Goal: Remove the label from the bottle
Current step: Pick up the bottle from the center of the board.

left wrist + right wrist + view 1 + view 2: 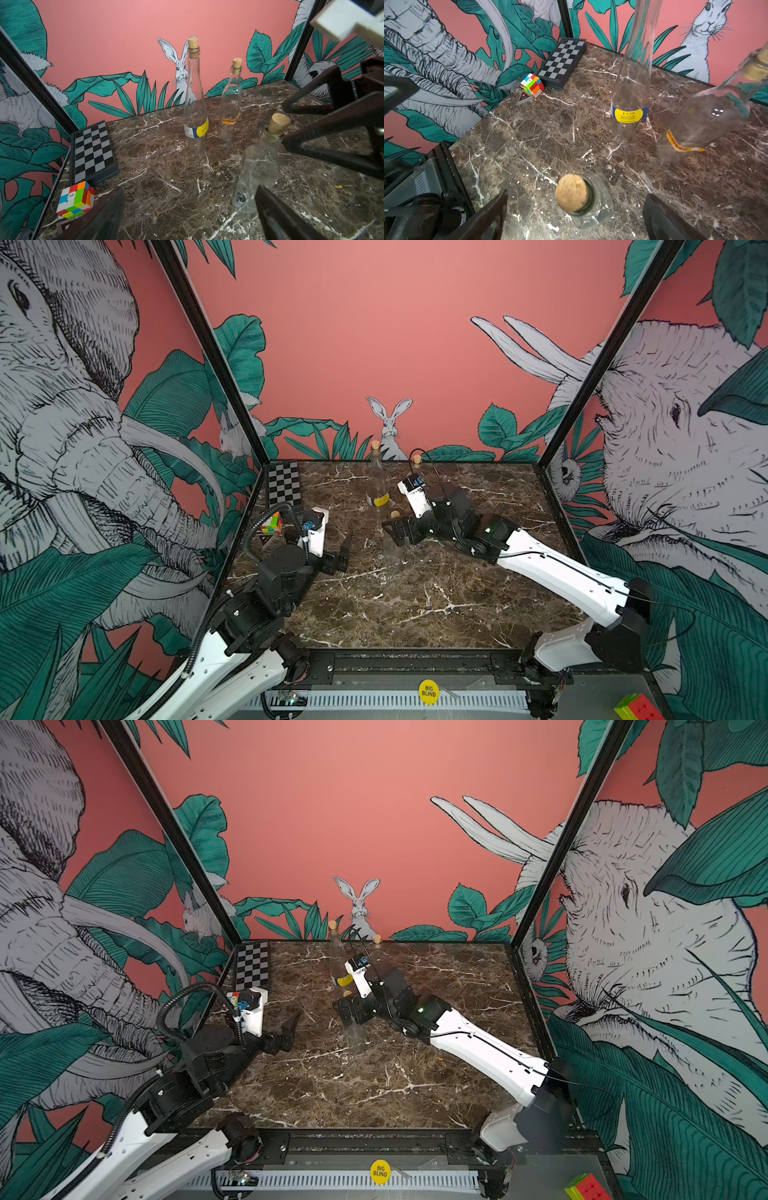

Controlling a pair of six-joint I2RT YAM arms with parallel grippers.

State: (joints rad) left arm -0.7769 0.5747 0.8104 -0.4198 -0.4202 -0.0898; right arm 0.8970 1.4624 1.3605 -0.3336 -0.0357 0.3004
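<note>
The short bottle [593,216] stands upright near the middle of the marble table [415,605], slightly toward 6 o'clock. Its cork [572,195] lies between the spread fingers of the right gripper [576,200], about level with the tips, with a clear gap on each side, so nothing is clamped. The left wrist view shows a small pale sticker [239,199] low on this bottle's side.

At 11 o'clock from it, apart, stands the tall bottle [376,477], corked, with a yellow and blue label [629,114] wrapped round its lower body. At 1 o'clock, mostly hidden behind the right wrist in both top views, is the medium bottle [230,104], with an orange label [229,121] near its base.

The left gripper [343,553] hovers at 9 o'clock from the short bottle, well apart from it, jaws wide and holding nothing.

A chessboard [284,485] lies in the table's 10 o'clock corner, with a colour cube [272,524] just beside its near end.
</note>
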